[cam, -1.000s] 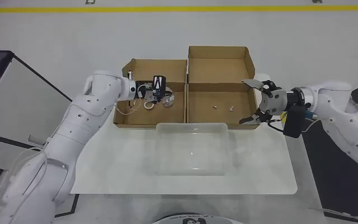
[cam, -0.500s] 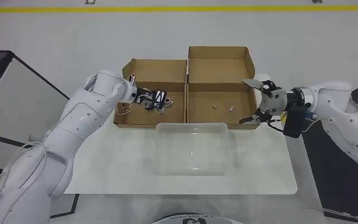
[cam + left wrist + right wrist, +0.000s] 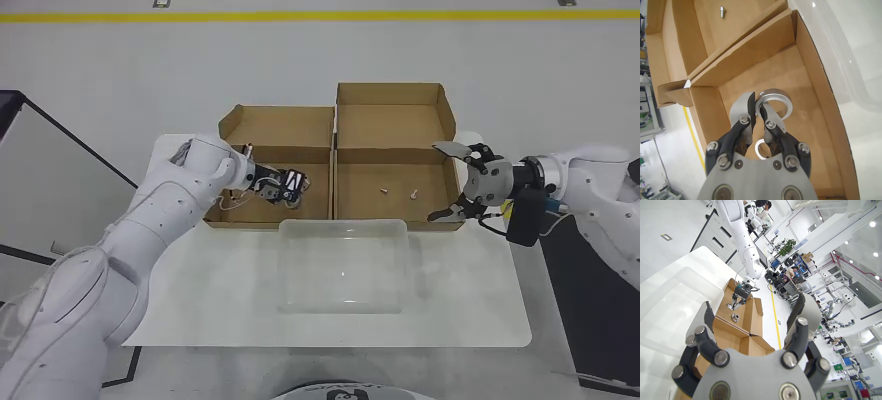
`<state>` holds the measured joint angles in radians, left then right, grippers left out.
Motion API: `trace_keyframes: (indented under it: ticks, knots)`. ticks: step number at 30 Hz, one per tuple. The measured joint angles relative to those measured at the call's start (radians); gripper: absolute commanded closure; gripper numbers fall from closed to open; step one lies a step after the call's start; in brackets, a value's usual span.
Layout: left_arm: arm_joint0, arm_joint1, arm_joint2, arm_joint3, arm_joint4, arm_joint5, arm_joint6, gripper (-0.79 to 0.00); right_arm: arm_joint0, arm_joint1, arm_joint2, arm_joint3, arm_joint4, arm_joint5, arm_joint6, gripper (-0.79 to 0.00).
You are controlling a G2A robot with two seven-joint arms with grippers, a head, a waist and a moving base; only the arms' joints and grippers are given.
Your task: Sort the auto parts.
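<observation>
Top view: white table (image 3: 220,300) on a pale floor (image 3: 100,70), with a yellow floor line (image 3: 320,15) running past the far side. Two open cardboard boxes sit side by side at the table's far edge, walls touching: left box (image 3: 270,125) and right box (image 3: 390,125), each with its lid flap standing up at the back. A clear plastic bin (image 3: 345,270) butts against both front walls and straddles the joint. A narrow band of tabletop lies between the bin and the near edge, with wider strips on either side of the bin.

Left gripper (image 3: 290,185) is down inside the left box, on the side towards the shared wall. In the left wrist view its fingers are nearly closed on the wall of a metal collar ring (image 3: 780,96), one pad outside and one in the bore. The ring is tilted, low over the box floor; I can't tell whether it touches. A smaller ring (image 3: 758,149) lies flat beneath the left gripper (image 3: 758,108). The right wrist view shows a flanged bushing (image 3: 735,316) on the same box floor, just beside the left gripper (image 3: 734,306).

The right box holds one small bolt (image 3: 383,187) and a second bolt (image 3: 411,190), near each other, mid-floor.

Right gripper (image 3: 447,182) hangs at the right box's outer wall, jaws spread wide with nothing between them. The right wrist view shows the right gripper (image 3: 755,308) the same way, facing along the boxes.
</observation>
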<state>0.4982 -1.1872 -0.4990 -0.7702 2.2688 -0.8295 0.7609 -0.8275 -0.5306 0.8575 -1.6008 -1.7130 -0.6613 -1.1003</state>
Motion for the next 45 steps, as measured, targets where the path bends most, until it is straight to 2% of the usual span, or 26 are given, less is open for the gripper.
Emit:
trace_keyframes:
  ticks: [9, 20, 23, 25, 30, 33, 34, 37, 45]
  knots:
    - [-0.046, -0.056, 0.063, 0.117, 0.019, 0.049, -0.007, 0.0, 0.0, 0.0, 0.0, 0.0, 0.0, 0.0, 0.0, -0.785]
    - [-0.082, -0.101, 0.122, 0.22, 0.053, 0.068, 0.05, 0.0, 0.0, 0.0, 0.0, 0.0, 0.0, 0.0, 0.0, -0.785]
    - [-0.085, -0.111, 0.132, 0.236, 0.053, 0.071, 0.064, -0.16, 0.0, 0.0, 0.0, 0.0, 0.0, 0.0, 0.0, -0.785]
    - [-0.085, -0.117, 0.137, 0.247, 0.052, 0.073, 0.071, -0.215, 0.0, 0.0, 0.0, 0.0, 0.0, 0.0, 0.0, -0.785]
    - [-0.09, -0.128, 0.146, 0.273, 0.046, 0.08, 0.083, -0.434, 0.0, 0.0, 0.0, 0.0, 0.0, 0.0, 0.0, -0.785]
    - [-0.095, -0.133, 0.147, 0.288, 0.039, 0.086, 0.089, -0.653, 0.0, 0.0, 0.0, 0.0, 0.0, 0.0, 0.0, -0.785]
    - [-0.097, -0.133, 0.147, 0.293, 0.035, 0.086, 0.092, -0.699, 0.0, 0.0, 0.0, 0.0, 0.0, 0.0, 0.0, -0.785]
    - [-0.106, -0.135, 0.14, 0.306, 0.016, 0.087, 0.1, -0.779, 0.0, 0.0, 0.0, 0.0, 0.0, 0.0, 0.0, -0.785]
    - [-0.137, -0.124, 0.097, 0.311, -0.06, 0.079, 0.147, -0.785, 0.0, 0.0, 0.0, 0.0, 0.0, 0.0, 0.0, -0.785]
